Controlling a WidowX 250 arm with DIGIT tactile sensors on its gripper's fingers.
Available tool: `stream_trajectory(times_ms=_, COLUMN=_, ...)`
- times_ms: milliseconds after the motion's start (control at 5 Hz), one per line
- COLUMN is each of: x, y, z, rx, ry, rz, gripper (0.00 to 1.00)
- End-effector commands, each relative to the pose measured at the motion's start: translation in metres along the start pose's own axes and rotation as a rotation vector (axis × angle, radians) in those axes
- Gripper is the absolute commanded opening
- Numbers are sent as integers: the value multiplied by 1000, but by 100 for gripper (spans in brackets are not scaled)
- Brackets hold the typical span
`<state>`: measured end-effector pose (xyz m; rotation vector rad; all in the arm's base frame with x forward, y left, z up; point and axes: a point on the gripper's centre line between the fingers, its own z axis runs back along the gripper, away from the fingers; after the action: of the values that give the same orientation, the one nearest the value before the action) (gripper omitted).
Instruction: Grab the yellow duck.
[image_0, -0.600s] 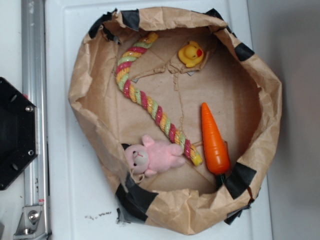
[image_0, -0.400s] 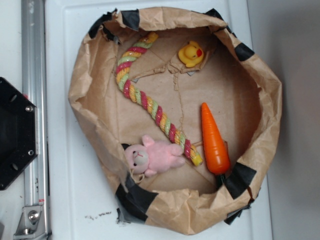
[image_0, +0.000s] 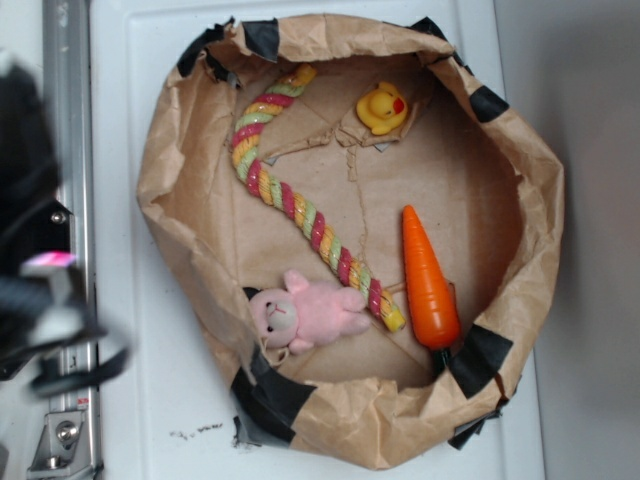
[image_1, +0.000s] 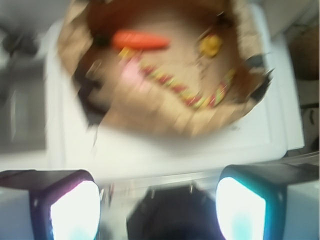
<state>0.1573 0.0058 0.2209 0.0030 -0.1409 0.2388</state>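
Gripper (image_1: 157, 200) jaws wide apart, empty; yellow duck (image_0: 383, 107) untouched in paper basket (image_0: 160, 170); no legible writing.

And here comes the dark, blurred robot arm (image_0: 40, 260), sweeping in beside the crumpled brown paper basin (image_0: 170, 180), covering the black hexagonal base plate that sat in plain sight a moment ago.

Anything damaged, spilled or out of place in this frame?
Nothing spilled. The paper bin is crumpled and patched with black tape, and its floor near the yellow duck is torn. The wrist view is motion-blurred, gripper open.
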Motion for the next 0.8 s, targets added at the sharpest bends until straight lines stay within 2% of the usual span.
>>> stream_trajectory(times_ms=0, x=54, y=3, z=-35, rx=25, ry=-67, rz=503, gripper=100)
stream_trajectory(times_ms=200, x=79, y=6, z=-53, rx=55, ry=-102, rz=751, gripper=100)
stream_trajectory(times_ms=600, x=79, y=6, z=-53, rx=55, ry=-102, rz=751, gripper=100)
